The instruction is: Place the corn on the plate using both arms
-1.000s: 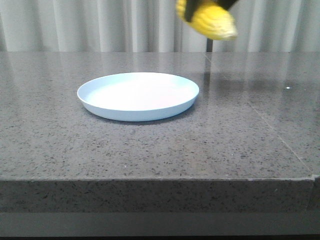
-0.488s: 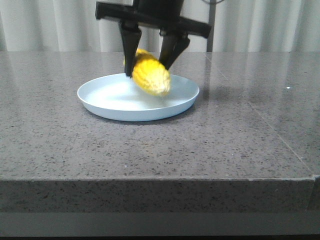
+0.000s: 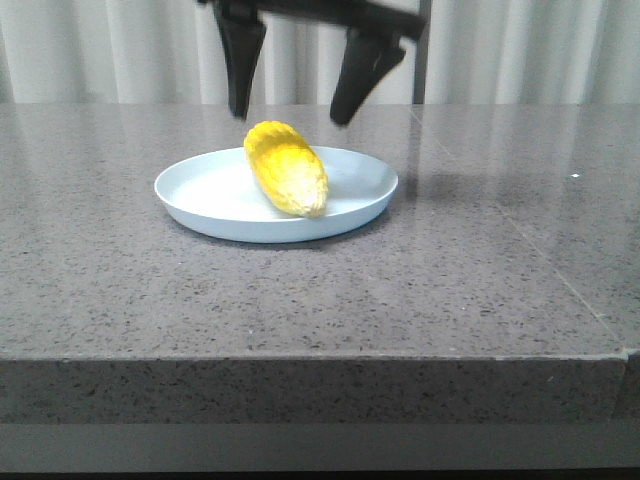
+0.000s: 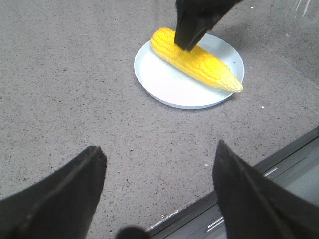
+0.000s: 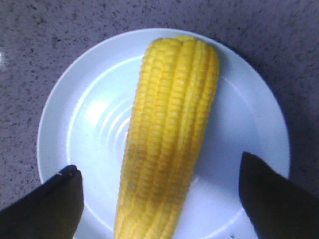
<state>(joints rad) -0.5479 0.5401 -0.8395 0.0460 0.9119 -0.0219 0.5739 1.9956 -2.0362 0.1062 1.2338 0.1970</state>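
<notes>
- The corn [image 3: 286, 167] is seen lying flat on the plate [image 3: 200, 190], its paler tapered tip turned toward the camera in the front view and its blunt end toward the far rim.
- In the left wrist view the corn [image 4: 195, 59] is laid slantwise across the plate [image 4: 164, 84], with the pointed tip reaching the rim; whether it passes over the rim cannot be told.
- The plate is set on the grey speckled table [image 3: 480, 270], near its middle.
- The right gripper [image 3: 293, 112] is held well above the corn, its jaws spread wide, wider than the cob is thick, and nothing is gripped between them.
- In the right wrist view the two dark fingers [image 5: 45, 204] are seen on either side of the corn [image 5: 169, 139], clear of it, over the plate [image 5: 79, 114].
- The left gripper [image 4: 157, 194] is held above the bare table, well apart from the plate, with its jaws partly open and nothing between them.
- A pale pleated curtain [image 3: 120, 50] is seen behind the table.
</notes>
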